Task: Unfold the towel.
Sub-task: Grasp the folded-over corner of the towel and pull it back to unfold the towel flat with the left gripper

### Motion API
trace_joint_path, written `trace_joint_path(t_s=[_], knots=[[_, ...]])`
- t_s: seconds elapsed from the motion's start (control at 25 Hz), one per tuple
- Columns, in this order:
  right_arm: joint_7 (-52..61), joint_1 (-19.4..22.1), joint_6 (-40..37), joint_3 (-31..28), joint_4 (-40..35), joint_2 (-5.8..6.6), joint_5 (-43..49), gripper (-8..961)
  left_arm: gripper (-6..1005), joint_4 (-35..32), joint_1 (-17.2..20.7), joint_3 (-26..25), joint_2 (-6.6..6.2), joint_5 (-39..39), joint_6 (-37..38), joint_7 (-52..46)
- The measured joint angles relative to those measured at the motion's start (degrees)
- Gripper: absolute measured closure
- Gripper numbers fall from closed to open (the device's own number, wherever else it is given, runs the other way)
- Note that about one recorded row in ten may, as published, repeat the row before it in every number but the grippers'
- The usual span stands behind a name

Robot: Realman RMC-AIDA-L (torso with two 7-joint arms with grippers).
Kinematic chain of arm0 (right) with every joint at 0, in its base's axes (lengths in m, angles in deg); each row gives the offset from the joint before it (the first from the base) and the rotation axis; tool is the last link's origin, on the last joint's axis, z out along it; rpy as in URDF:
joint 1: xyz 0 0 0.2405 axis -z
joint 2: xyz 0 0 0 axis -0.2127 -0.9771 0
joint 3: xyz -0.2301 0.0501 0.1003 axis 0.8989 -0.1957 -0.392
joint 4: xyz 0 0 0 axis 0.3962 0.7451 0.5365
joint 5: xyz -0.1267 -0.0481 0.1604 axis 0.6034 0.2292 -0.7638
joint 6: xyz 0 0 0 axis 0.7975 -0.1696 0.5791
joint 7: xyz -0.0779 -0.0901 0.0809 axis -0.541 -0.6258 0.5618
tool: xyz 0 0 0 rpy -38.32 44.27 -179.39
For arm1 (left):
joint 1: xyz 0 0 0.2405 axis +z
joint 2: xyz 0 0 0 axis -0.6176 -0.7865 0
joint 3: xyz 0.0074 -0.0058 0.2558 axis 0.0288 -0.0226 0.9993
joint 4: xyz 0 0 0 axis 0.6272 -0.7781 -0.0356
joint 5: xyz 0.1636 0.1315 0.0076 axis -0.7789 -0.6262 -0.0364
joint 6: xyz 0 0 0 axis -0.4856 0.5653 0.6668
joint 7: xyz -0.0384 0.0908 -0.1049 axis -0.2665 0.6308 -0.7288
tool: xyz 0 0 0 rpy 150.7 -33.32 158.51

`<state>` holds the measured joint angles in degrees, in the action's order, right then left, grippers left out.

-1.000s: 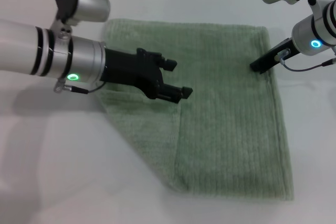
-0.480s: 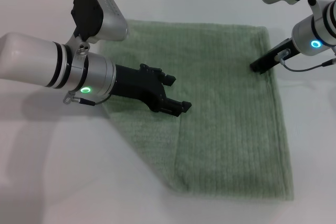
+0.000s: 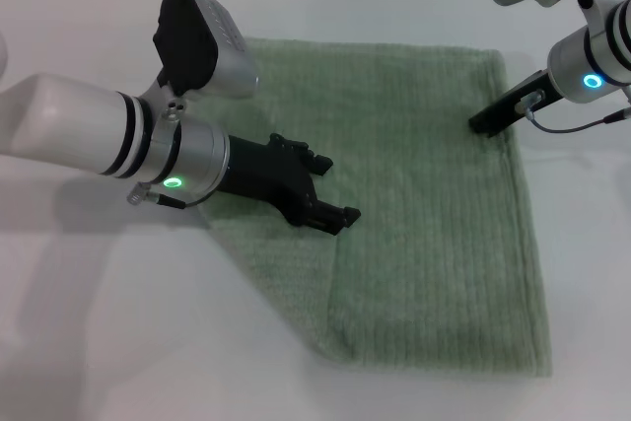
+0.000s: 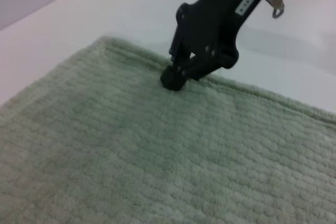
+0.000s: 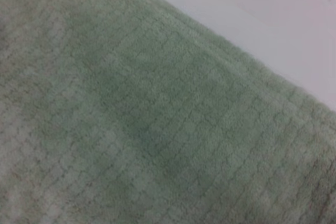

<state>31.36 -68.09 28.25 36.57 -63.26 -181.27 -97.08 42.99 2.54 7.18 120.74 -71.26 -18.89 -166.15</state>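
Observation:
The pale green towel lies flat on the white table. Its left part is folded over, and the flap's edge runs down the middle toward the near corner. My left gripper is open, low over the folded flap near that edge, with nothing between its fingers. My right gripper is shut, and its tip presses on the towel near the far right edge. It also shows in the left wrist view, touching the towel just inside the hem. The right wrist view shows only towel and table.
Bare white table surrounds the towel on every side, seen in the head view. The left arm's silver forearm lies across the table to the left of the towel.
The left arm has swung and its wrist has turned; its open gripper has shifted slightly nearer and lower over the flap. The right gripper and the towel have not moved.

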Motion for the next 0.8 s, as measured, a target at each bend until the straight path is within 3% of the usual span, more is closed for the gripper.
trace_joint_path(t_s=[0.68, 0.8], knots=[[-0.05, 0.15, 0.0, 0.0, 0.01, 0.0, 0.01, 934, 171, 0.53, -0.56, 3.04, -0.04, -0.63, -2.26, 0.01], [-0.09, 0.17, 0.0, 0.0, 0.03, 0.0, 0.01, 934, 332, 0.49, -0.75, 3.05, -0.08, -0.81, -2.14, 0.01]])
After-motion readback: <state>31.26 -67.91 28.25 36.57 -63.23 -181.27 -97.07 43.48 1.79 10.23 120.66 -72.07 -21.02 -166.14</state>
